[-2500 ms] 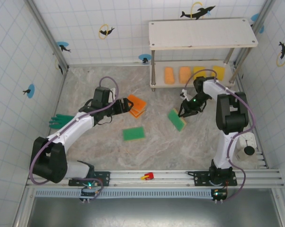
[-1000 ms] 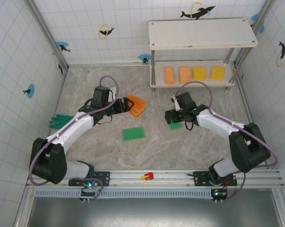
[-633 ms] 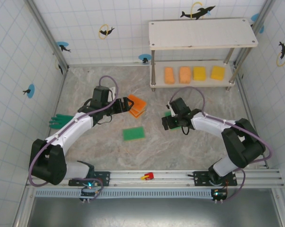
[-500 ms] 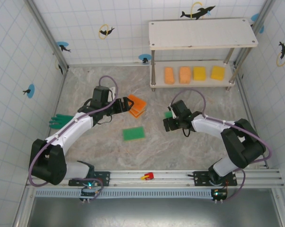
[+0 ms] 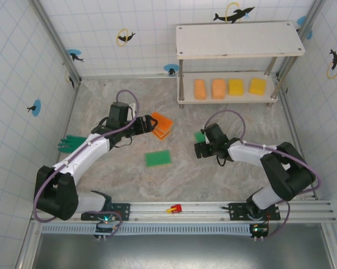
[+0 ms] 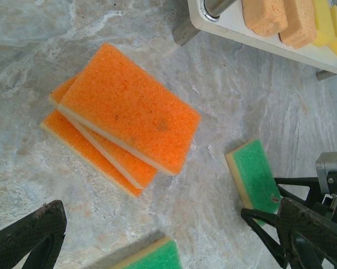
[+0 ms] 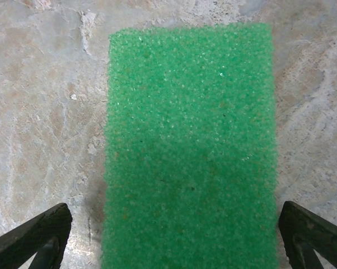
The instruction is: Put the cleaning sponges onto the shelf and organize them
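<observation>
Right wrist view has the right claw spread wide, a finger either side of the green sponge lying flat just beneath it, seemingly lined up for a grab; well away, the shelf holds four sponges on its lower board.

Seemingly a green glove (left edge); small red object.
</observation>
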Controlling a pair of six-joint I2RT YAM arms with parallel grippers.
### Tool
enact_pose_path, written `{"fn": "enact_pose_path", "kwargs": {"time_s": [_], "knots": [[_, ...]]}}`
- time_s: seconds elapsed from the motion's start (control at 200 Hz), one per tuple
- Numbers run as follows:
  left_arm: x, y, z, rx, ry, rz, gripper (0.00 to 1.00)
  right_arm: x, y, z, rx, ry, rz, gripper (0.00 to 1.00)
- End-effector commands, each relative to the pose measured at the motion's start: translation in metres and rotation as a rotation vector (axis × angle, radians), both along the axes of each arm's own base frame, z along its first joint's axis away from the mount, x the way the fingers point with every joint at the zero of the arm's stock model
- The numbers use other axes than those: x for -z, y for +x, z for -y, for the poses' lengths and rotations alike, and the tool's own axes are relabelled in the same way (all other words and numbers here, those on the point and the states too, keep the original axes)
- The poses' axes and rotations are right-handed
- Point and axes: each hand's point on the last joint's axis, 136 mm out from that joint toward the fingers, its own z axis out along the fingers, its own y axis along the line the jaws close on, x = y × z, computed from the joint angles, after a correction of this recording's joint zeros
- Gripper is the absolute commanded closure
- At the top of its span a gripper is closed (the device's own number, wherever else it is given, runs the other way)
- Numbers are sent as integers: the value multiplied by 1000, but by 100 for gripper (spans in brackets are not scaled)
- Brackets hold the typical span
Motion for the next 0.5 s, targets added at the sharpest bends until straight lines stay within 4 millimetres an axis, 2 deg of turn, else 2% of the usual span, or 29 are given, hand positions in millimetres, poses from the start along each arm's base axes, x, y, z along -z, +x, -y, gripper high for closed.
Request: {"fn": "enact_pose_path", "kwargs": {"time_s": [0.0, 0.225, 0.28, 0.38, 0.496], "knots": [[-11, -1, -1, -13, -5, 19, 2, 0, -6, 2, 23, 13, 18, 4], [-11, -2, 0, -5, -6, 22, 2, 3, -10, 4, 18, -14, 21, 18], [-11, -2, 0, -6, -4, 25, 2, 1, -9, 4, 18, -19, 27, 24], [-10, -3, -1, -4, 1, 25, 2, -9, -7, -2, 9, 6, 41, 40], [-8, -3, -1, -4, 5, 25, 2, -22, -3, -5, 5, 16, 49, 45]]}}
